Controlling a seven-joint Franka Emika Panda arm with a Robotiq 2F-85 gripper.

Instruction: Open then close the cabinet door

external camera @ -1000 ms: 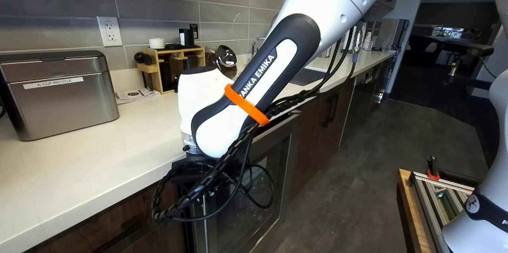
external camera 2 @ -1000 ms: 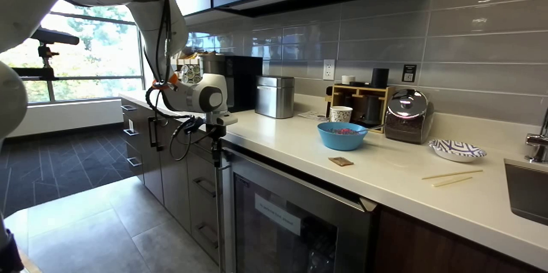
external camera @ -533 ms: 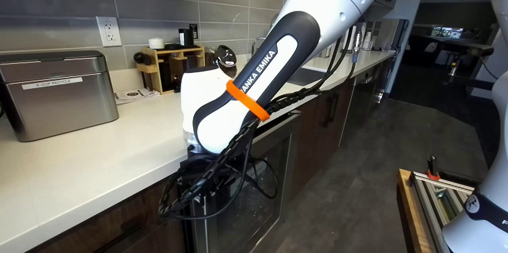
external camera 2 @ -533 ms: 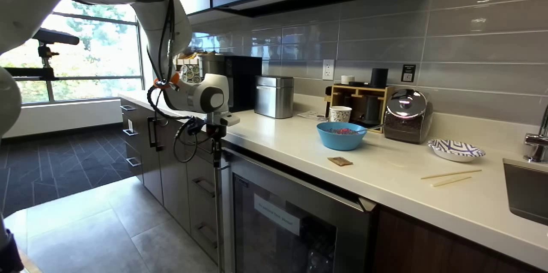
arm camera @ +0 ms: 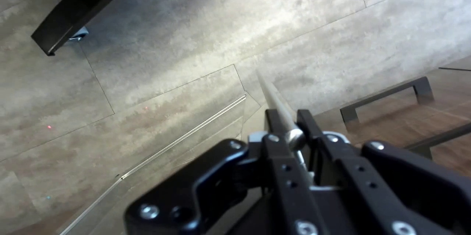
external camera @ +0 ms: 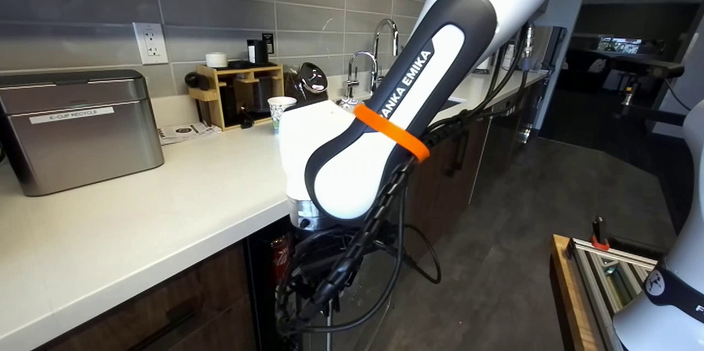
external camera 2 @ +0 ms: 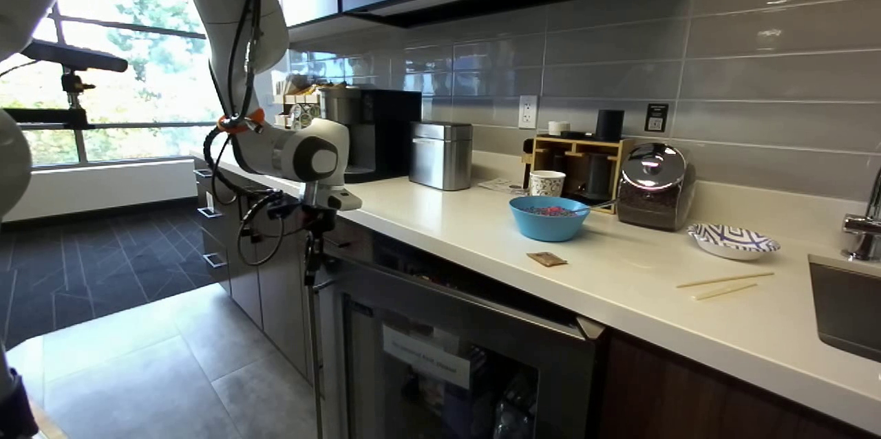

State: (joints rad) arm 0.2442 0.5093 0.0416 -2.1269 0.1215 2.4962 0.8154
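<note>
The cabinet door [external camera 2: 468,322], dark glass in a steel frame, stood ajar beneath the counter [external camera 2: 440,220]; the gap along its upper edge widened toward the handle end, and what looked like a red can [external camera: 280,256] showed inside the opening in an exterior view. The gripper [arm camera: 288,114] had its fingers [arm camera: 271,119] drawn in to roughly the thickness of the bar handle [arm camera: 278,104], one on either side, and so appeared to have hold of it near its upper end. This grasp lay far from the apparent hinge [external camera 2: 590,329], a placement that presumably gave good leverage. Because the bar ran vertically, the fingers pointed down along it, pinching it from both sides. The robot arm [external camera: 412,87] sloped down to a bent wrist housing [external camera: 311,147], from which the gripper hung beside the counter's front edge; contact with that edge could not be judged. A black cable [external camera: 345,273] looped loosely near the handle, a possible snag. Opening seemed to be the step in hand, closing not yet done; the next move probably called for an arc about the hinge, the hand turning with the door lest the bar slip.
</note>
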